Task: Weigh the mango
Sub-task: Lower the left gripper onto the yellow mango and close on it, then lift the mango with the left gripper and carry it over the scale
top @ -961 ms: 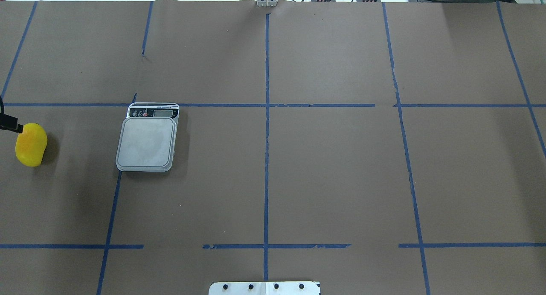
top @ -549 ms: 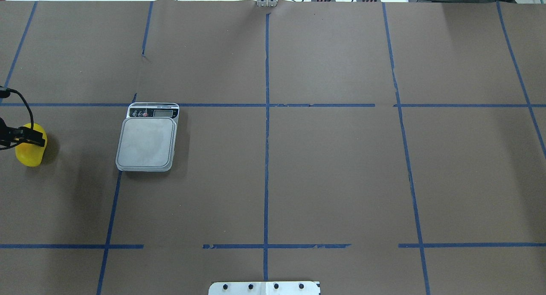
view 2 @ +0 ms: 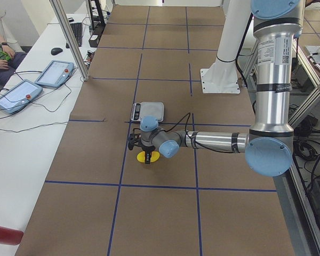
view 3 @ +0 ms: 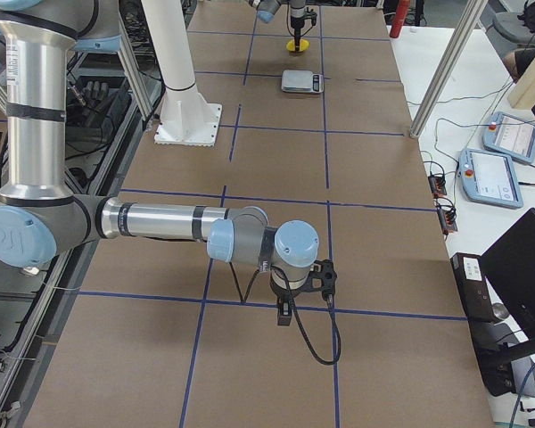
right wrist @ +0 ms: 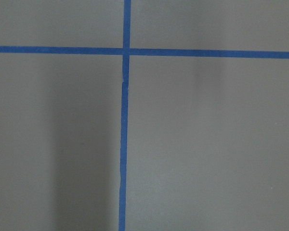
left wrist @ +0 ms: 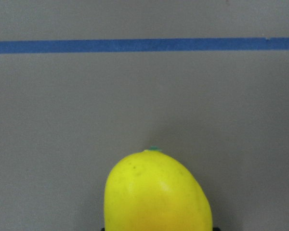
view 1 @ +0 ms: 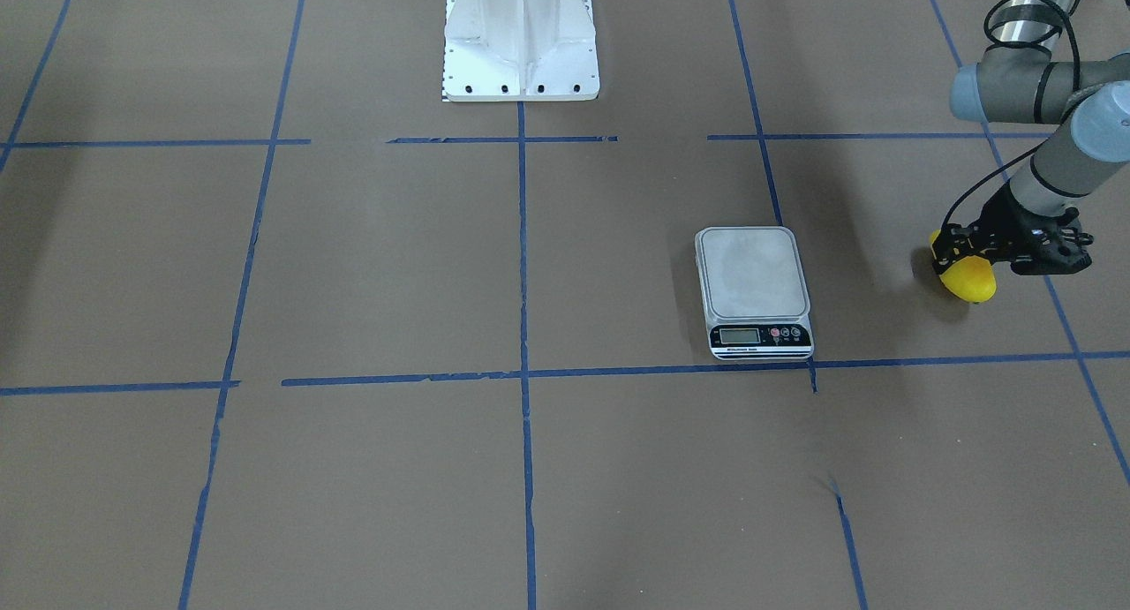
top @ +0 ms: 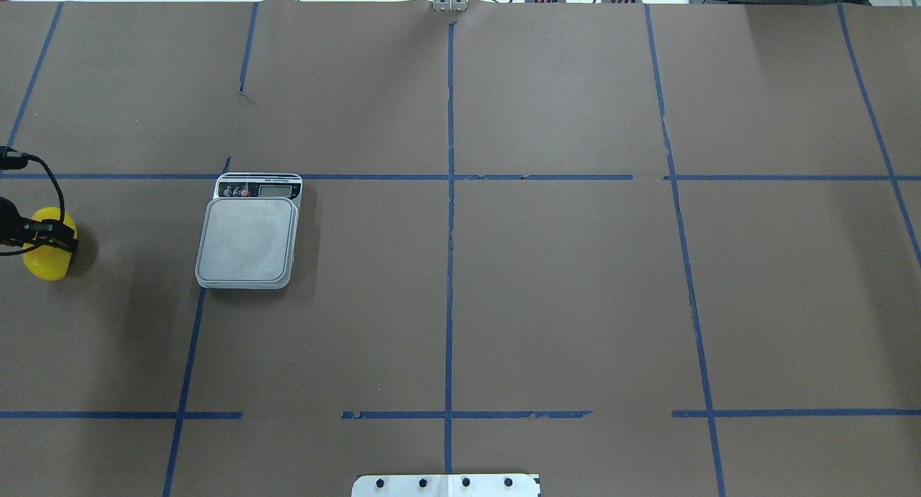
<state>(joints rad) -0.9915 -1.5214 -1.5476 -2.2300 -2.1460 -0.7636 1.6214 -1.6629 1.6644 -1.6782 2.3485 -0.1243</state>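
Note:
The yellow mango lies on the brown table near its left edge, left of the scale. It also shows in the front view and fills the bottom of the left wrist view. My left gripper is down over the mango, with its fingers against both sides, shut on it. The mango still rests on the table. The scale's platform is bare. My right gripper shows only in the exterior right view, well above bare table, and I cannot tell whether it is open or shut.
The white robot base stands at the table's near middle. Blue tape lines grid the brown paper. Operator pendants and cables lie on the white bench beyond the table's far edge.
My left gripper has come in from the left edge over the mango and lowered onto it. The mango has shifted slightly left.

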